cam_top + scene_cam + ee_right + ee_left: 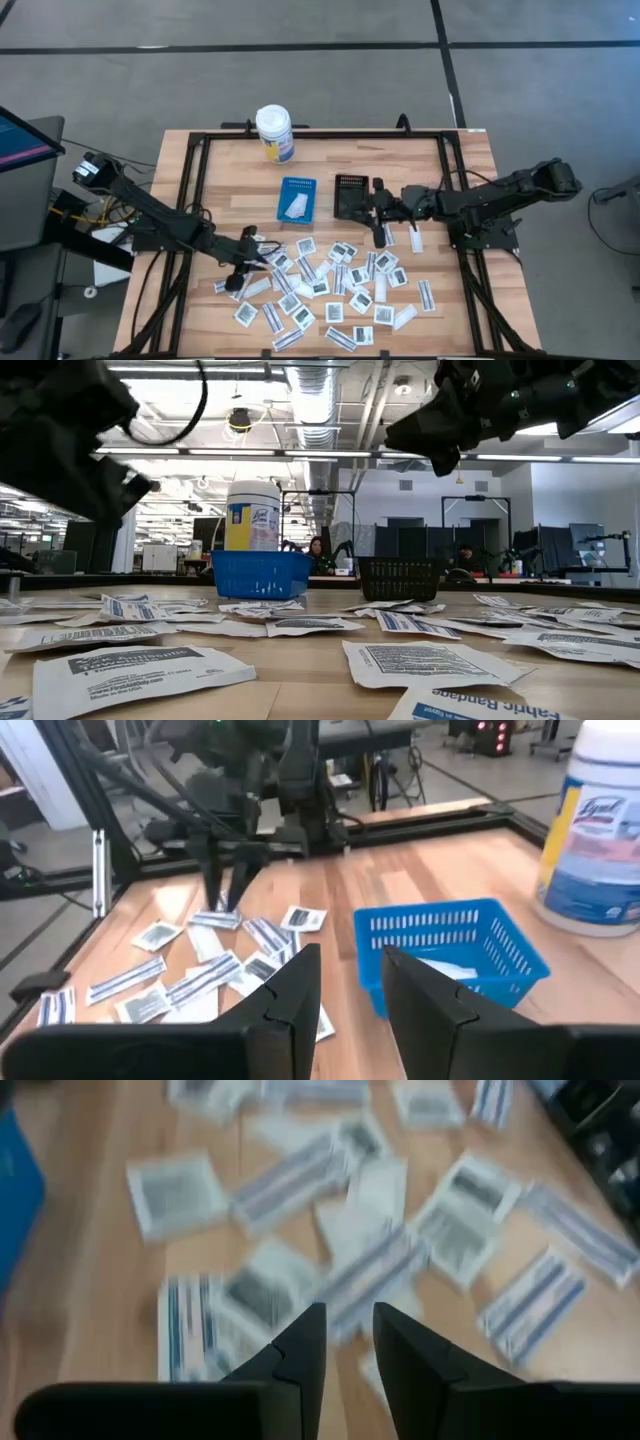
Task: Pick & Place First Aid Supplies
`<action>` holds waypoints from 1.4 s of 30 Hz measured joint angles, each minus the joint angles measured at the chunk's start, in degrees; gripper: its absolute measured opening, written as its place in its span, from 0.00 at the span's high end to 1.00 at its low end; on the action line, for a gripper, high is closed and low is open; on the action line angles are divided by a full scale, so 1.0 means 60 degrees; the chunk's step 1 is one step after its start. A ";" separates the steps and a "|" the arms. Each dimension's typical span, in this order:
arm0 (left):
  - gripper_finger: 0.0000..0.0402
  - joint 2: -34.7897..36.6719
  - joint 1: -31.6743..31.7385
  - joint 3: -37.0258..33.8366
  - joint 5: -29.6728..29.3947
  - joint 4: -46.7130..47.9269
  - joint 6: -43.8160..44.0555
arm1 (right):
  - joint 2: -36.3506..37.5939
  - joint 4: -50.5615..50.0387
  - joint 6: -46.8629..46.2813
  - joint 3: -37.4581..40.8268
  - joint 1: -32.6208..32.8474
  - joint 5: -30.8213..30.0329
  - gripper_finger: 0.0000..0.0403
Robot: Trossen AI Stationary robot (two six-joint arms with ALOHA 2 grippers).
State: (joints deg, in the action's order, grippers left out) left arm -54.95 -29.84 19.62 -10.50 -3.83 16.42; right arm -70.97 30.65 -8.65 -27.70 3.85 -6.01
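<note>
Several small white paper packets (330, 285), squarish ones and narrow strips, lie flat and scattered on the near half of the wooden table. My left gripper (240, 275) hovers above the left side of this pile, fingers pointing down and a narrow gap apart, with nothing between them (348, 1348); the right wrist view also shows it (225, 890). My right gripper (378, 235) hangs above the table just near of the black tray (352, 195), narrowly open and empty (350, 990). The blue tray (296, 198) holds a white packet (445, 965).
A white bottle with a yellow label (274, 132) stands behind the trays toward the far edge. A black metal frame (320, 133) runs around the tabletop. Bare wood shows between the trays and the far rail, and to the right of the pile.
</note>
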 joint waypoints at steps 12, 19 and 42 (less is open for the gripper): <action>0.78 0.0448 -0.0088 -0.0415 -0.1398 0.3135 0.0531 | -0.0358 0.0870 -0.0001 0.0000 0.0175 -0.0002 0.75; 0.78 0.0096 -0.0095 -0.1080 -0.1999 0.1692 0.0135 | -0.0362 0.1013 0.0008 0.0000 0.0089 -0.0002 0.75; 0.80 -0.1021 -0.0095 -0.1789 -0.3005 -0.0189 0.1064 | -0.0369 0.1585 0.0239 -0.0454 -0.1074 0.0027 0.75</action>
State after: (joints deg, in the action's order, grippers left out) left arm -61.08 -30.41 8.88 -28.53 -4.96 22.80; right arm -73.19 40.16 -7.22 -30.43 -2.59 -5.85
